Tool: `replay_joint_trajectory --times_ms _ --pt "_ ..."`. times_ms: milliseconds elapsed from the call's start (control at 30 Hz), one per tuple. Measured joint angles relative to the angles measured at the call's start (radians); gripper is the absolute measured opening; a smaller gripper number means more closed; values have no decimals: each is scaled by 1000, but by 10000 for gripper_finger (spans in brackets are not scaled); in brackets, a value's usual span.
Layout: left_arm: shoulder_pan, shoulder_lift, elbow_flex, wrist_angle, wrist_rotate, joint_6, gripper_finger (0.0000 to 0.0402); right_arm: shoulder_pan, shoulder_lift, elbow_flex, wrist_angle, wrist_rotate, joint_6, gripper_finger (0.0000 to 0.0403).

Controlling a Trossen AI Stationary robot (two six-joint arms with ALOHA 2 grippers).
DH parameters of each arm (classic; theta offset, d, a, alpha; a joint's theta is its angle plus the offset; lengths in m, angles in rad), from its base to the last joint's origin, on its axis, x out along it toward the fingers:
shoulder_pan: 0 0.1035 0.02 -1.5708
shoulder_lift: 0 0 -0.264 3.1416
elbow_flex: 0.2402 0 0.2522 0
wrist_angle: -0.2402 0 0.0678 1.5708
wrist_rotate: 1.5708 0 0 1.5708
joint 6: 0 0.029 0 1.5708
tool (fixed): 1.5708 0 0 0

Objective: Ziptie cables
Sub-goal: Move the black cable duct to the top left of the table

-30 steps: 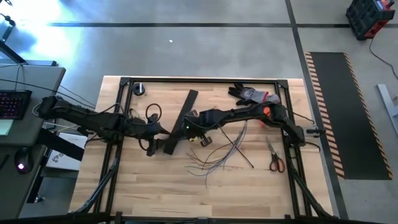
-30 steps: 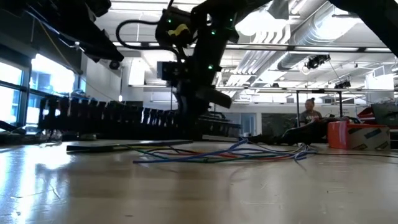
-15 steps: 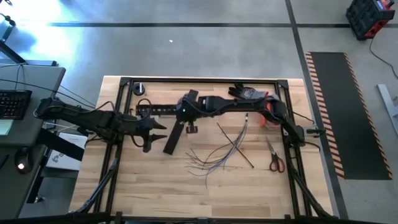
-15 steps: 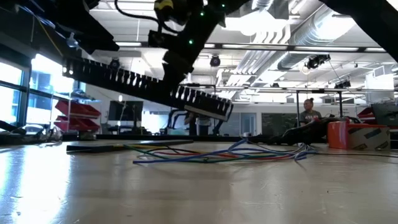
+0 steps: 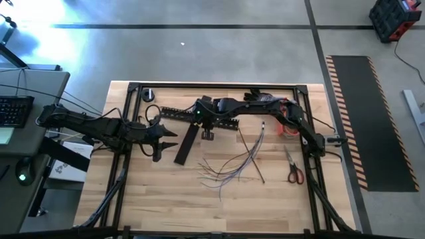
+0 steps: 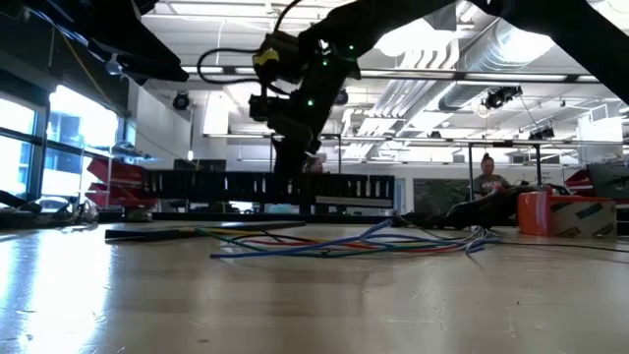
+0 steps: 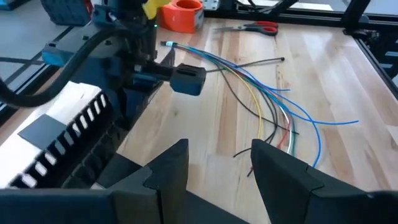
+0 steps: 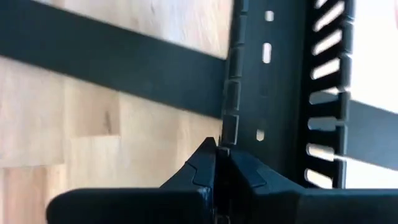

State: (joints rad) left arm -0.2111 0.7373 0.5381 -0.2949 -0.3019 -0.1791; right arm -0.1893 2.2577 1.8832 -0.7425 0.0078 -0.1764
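The right gripper [image 5: 207,123] was clamped on the slotted channel [image 6: 270,185], holding it level above the table [image 5: 166,199], the left gripper [image 7: 214,163] hung open nearby, and the cables [image 5: 236,162] lay loose on the wood.

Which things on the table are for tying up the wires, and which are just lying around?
For the job:
- cables
- slotted channel, held by the right tool

Just lying about:
- scissors
- glove
- flat black strip
- orange tape roll
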Motion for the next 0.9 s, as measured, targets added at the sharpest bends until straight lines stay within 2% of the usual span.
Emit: replay_joint_trajectory --times_ms 167,367,567,767,900 --pt "0 27 -7 19 0 -57 157 -7 -4 3 -2 18 -20 0" --pt "0 159 -138 189 21 -185 157 -27 -30 60 -48 138 44 0" --pt "12 316 -201 351 -140 -321 161 -53 -70 75 -83 221 67 0" --pt "46 465 -198 456 -97 -320 213 -60 -87 75 -108 220 61 0" --pt "64 584 -198 497 -112 -343 259 -57 -87 75 -108 219 47 0"
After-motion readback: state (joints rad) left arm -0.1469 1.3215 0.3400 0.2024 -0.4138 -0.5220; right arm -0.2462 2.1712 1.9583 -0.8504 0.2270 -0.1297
